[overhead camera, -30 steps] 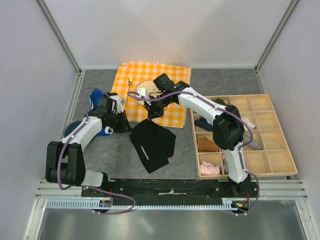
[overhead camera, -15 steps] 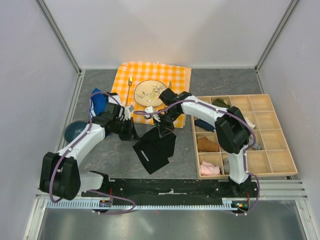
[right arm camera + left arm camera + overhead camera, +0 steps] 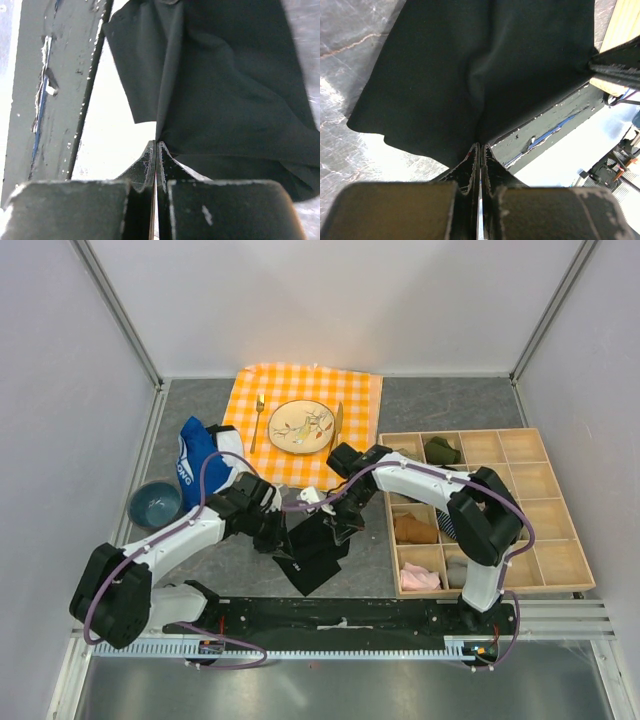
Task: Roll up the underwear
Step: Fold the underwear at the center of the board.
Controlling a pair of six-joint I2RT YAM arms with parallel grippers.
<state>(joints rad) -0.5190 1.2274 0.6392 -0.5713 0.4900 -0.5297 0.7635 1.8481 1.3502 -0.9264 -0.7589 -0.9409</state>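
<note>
Now the left gripper [image 3: 276, 538] and right gripper [image 3: 336, 524], both clamped on the underwear [image 3: 316, 552], are drawing its far edge toward 6 o'clock, starting the roll.

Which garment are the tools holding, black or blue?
The black underwear; the left tool and the right tool are both shut on it. The blue garment lies apart, left of the checkered cloth.
</note>
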